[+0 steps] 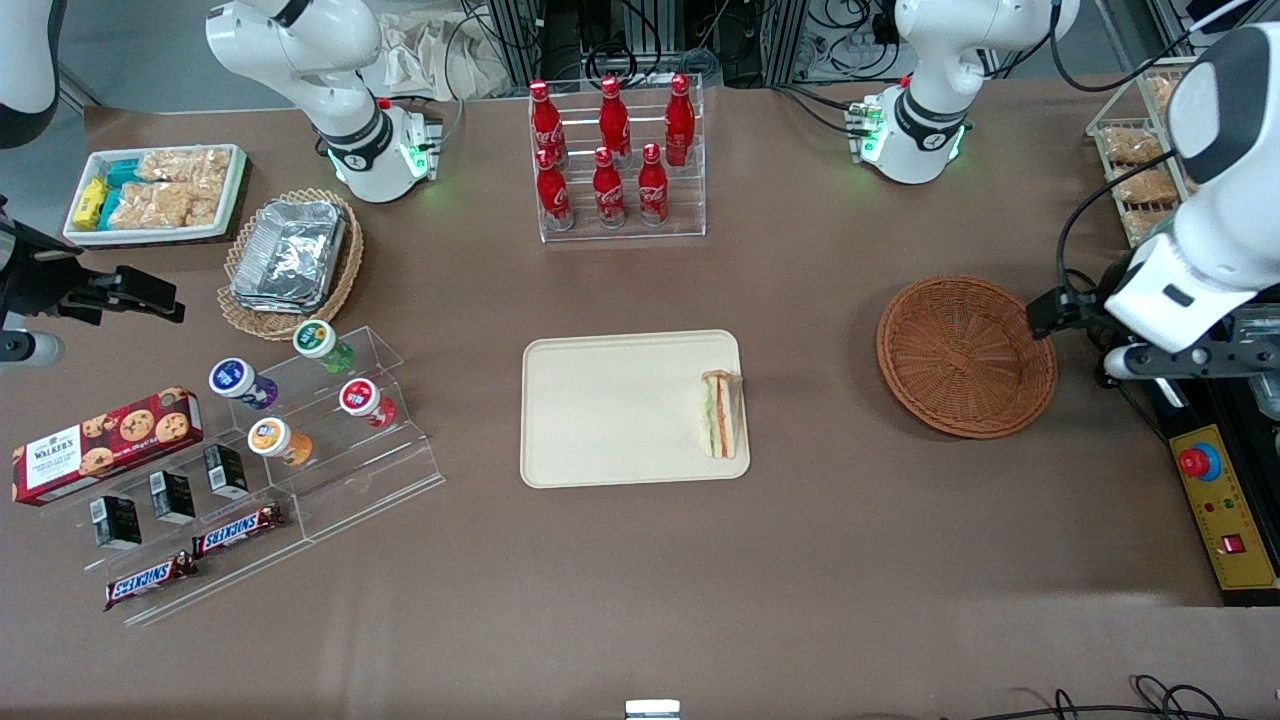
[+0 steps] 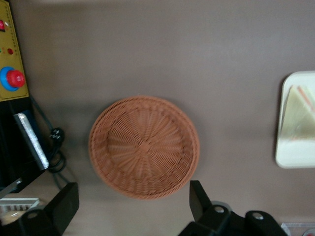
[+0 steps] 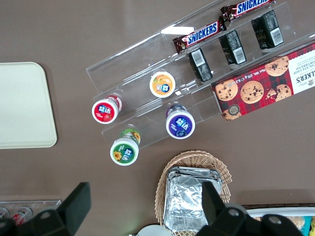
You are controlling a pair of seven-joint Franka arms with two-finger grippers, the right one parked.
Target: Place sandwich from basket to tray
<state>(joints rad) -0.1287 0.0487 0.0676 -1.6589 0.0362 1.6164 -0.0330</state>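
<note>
Sandwich (image 1: 722,413) lying on the cream tray (image 1: 610,410), at the tray edge closest to the wicker basket (image 1: 965,355). Basket sitting on the brown table (image 1: 820,560), well apart from the tray, with nothing in it. Gripper (image 2: 133,204) up above the basket, toward the working arm's end of the table. Fingers (image 2: 197,196) spread wide, holding nothing. Yellow button box (image 1: 1222,505) near the basket, closer to the front camera.
</note>
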